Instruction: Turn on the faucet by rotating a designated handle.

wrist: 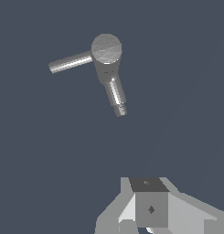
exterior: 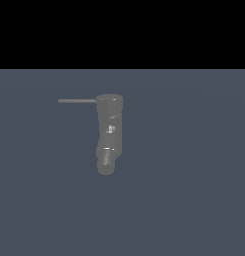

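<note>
In the exterior view the grey faucet [exterior: 109, 134] stands on the dark blue floor [exterior: 194, 190], and its thin handle [exterior: 77, 101] points from the round cap toward the exterior view's left. No writing shows on it. In the wrist view the faucet [wrist: 109, 68] and handle [wrist: 70, 62] are well apart from the gripper [wrist: 147, 215]; whether its fingers are apart I cannot tell.

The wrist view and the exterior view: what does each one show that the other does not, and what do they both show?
Only the wrist view shows part of the white robot gripper, far from the faucet; whether its jaws are open cannot be told. Only the exterior view shows a black band above the blue-grey floor, and no robot at all. Both show the dull grey, slightly bent faucet body and the thin straight grey handle rod projecting from its round cap, untouched.
</note>
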Robot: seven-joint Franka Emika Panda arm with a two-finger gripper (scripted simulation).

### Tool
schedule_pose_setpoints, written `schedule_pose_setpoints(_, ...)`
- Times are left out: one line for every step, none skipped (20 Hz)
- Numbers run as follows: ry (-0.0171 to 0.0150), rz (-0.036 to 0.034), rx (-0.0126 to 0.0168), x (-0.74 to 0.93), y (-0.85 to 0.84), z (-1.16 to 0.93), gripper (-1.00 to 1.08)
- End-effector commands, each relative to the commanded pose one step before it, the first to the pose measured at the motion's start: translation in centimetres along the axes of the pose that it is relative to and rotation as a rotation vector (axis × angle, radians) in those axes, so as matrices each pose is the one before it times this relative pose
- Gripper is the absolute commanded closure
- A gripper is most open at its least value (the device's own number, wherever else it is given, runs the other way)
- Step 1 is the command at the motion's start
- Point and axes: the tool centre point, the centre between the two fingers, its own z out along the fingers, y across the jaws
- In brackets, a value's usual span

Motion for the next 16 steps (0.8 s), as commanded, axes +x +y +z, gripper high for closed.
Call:
schedule_pose_setpoints(-0.00112, 0.05423, 0.00150, 0.311, -1.190, 0.999, 1.08)
schedule_pose_setpoints(-0.00043, 0.02113, 0.00048, 0.126, -0.475, 0.391, 1.08)
schedule_pose_setpoints(-0.00043, 0.02113, 0.00049, 0.126, -0.477, 0.392, 1.08)
schedule_pose_setpoints(-0.00044, 0.02115, 0.00050, 0.127, -0.478, 0.392, 1.08)
schedule_pose_setpoints(-0.00044, 0.02116, 0.00051, 0.128, -0.479, 0.392, 1.08)
schedule_pose_setpoints(-0.00045, 0.02116, 0.00053, 0.128, -0.480, 0.392, 1.08)
schedule_pose_setpoints(-0.00046, 0.02115, 0.00054, 0.129, -0.481, 0.392, 1.08)
schedule_pose_setpoints(-0.00046, 0.02115, 0.00055, 0.129, -0.481, 0.392, 1.08)
schedule_pose_setpoints(-0.00047, 0.02113, 0.00056, 0.130, -0.481, 0.392, 1.08)
schedule_pose_setpoints(-0.00047, 0.02111, 0.00057, 0.130, -0.481, 0.391, 1.08)
schedule_pose_setpoints(-0.00048, 0.02107, 0.00058, 0.131, -0.481, 0.390, 1.08)
schedule_pose_setpoints(-0.00048, 0.02103, 0.00059, 0.131, -0.481, 0.389, 1.08)
schedule_pose_setpoints(-0.00049, 0.02098, 0.00060, 0.131, -0.480, 0.388, 1.08)
schedule_pose_setpoints(-0.00049, 0.02091, 0.00060, 0.131, -0.480, 0.387, 1.08)
schedule_pose_setpoints(-0.00049, 0.02085, 0.00061, 0.132, -0.478, 0.385, 1.08)
schedule_pose_setpoints(-0.00049, 0.02076, 0.00062, 0.132, -0.477, 0.383, 1.08)
